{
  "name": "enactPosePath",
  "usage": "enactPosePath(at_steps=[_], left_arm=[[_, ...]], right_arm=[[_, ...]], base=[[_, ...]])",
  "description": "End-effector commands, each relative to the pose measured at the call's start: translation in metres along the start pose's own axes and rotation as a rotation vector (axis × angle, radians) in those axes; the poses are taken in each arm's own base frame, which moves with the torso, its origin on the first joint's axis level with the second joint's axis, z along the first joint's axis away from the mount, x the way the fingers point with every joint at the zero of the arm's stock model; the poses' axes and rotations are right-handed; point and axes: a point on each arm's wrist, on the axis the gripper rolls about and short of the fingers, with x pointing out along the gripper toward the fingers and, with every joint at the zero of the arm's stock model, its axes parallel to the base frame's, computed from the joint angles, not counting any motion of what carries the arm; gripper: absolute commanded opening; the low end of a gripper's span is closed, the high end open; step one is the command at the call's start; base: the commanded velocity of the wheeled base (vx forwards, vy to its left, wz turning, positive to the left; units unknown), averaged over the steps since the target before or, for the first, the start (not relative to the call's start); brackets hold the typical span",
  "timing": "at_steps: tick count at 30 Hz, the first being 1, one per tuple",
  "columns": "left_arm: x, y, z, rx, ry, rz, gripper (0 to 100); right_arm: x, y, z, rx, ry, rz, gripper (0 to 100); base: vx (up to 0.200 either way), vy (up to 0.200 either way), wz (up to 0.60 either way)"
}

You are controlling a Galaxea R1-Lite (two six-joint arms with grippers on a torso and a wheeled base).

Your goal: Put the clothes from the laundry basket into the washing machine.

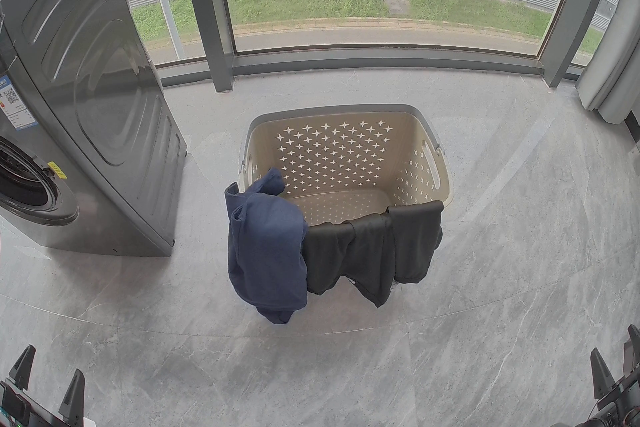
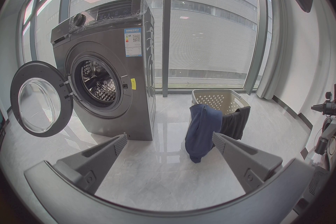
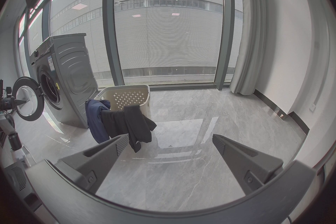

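A beige laundry basket [image 1: 347, 141] stands on the floor ahead of me. Over its near rim hang a blue garment [image 1: 267, 251] and a dark grey garment [image 1: 373, 251]. The grey washing machine [image 1: 87, 88] is at the left, its round door [image 2: 40, 98] swung open and the drum [image 2: 99, 81] exposed. My left gripper [image 1: 48, 378] is low at the near left, open and holding nothing. At the near right sits my right gripper [image 1: 617, 358], also open with nothing between its fingers. The wrist views show the basket [image 2: 220, 100] [image 3: 127, 97] well beyond each gripper [image 2: 169, 139] [image 3: 169, 139].
Tall windows with dark frame posts [image 1: 207, 1] line the far side. A pale curtain [image 1: 617, 68] hangs at the far right. Bare marble floor [image 1: 520, 248] surrounds the basket.
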Motion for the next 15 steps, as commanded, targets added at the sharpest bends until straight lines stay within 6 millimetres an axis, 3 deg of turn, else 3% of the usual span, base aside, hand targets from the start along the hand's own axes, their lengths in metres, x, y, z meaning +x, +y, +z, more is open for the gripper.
enactPosePath(at_steps=[1, 5, 15], left_arm=[[0.0004, 0.0002, -0.0051, -0.001, 0.006, 0.001, 100], [0.0004, 0.0002, -0.0051, 0.001, 0.006, 0.001, 100], [0.0004, 0.0002, -0.0051, -0.001, 0.006, 0.001, 100]], right_arm=[[0.0003, 0.0000, -0.0038, 0.000, 0.005, 0.000, 100], [0.0003, 0.0000, -0.0038, 0.000, 0.005, 0.000, 100], [0.0003, -0.0002, -0.0037, 0.003, 0.003, -0.008, 100]], base=[[0.200, 0.000, 0.00], [0.200, 0.000, 0.00], [0.000, 0.000, 0.00]])
